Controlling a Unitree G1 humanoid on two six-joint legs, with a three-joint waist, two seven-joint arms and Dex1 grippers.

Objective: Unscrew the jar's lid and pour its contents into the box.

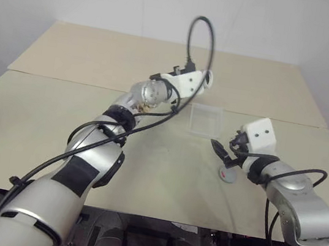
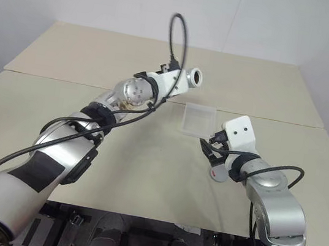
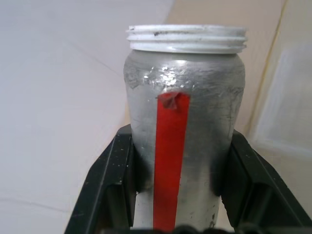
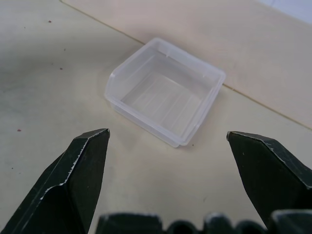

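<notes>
Left claw (image 3: pixel 178 195) pinches jar (image 3: pixel 183 122), lidless, held above box (image 1: pixel 206 119); right claw (image 4: pixel 168 141) spread near box, lid (image 1: pixel 227 175) under it on surface (image 1: pixel 162 178).

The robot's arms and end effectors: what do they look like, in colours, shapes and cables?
Both arms have rounded silver-grey shells with black joint bands. Loose black cables run along each, and one loops high above the left wrist. Each wrist carries a white housing. The left end effector and the right end effector each have two black fingers, wedge-shaped on the right one.
</notes>
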